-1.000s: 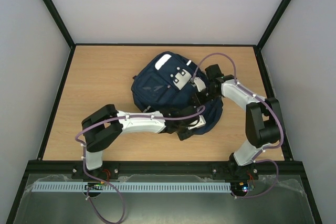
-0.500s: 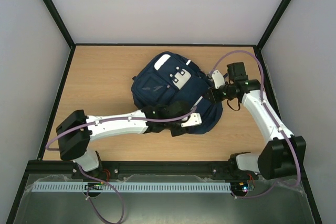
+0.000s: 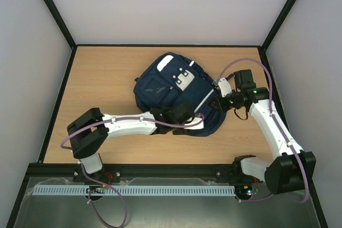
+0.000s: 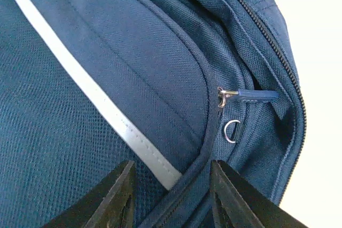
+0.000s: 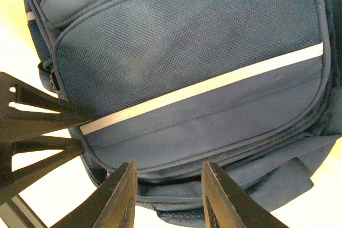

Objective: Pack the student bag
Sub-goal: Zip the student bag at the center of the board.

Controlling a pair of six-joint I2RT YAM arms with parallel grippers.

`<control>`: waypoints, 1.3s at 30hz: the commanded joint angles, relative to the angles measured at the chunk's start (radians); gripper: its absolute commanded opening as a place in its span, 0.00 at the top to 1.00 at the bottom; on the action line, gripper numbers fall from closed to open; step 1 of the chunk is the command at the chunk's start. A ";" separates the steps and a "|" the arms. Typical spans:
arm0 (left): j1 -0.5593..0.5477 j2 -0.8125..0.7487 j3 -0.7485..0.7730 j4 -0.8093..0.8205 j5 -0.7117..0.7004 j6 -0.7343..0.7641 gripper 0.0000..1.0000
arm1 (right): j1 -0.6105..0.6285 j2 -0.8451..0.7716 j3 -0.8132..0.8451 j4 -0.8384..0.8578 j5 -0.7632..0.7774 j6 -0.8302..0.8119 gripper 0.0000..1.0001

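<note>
No legible text, brand or number; student bag (image 3: pixel 160 86) grey patch (image 3: pixel 185 80) (marks too small to read).

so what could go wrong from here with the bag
The left gripper is open astride a seam of the student bag; closing here would likely pinch fabric, not the zipper pull further off.
The right gripper, also open, faces a flat pocket panel with little to grip; it may slip.

You have a light wooden tabletop (image 3: pixel 107 78) before you, edged by a black metal frame (image 3: pixel 53 10) whose posts rise from the far corners. Plain pale walls (image 3: pixel 171 4) close the back and both sides. A white slotted cable duct (image 3: pixel 160 190) runs along the near edge, just below a black mounting rail (image 3: pixel 171 170).
</note>
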 commanded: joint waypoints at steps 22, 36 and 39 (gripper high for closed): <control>0.146 0.166 0.143 0.343 0.323 -0.280 0.98 | -0.003 -0.026 -0.079 0.001 0.073 0.002 0.65; 0.161 0.208 0.156 0.452 0.401 -0.469 0.98 | -0.003 0.070 -0.188 0.163 0.059 -0.122 0.58; 0.168 0.193 0.140 0.462 0.411 -0.476 0.98 | -0.003 0.078 -0.208 0.185 0.052 -0.138 0.59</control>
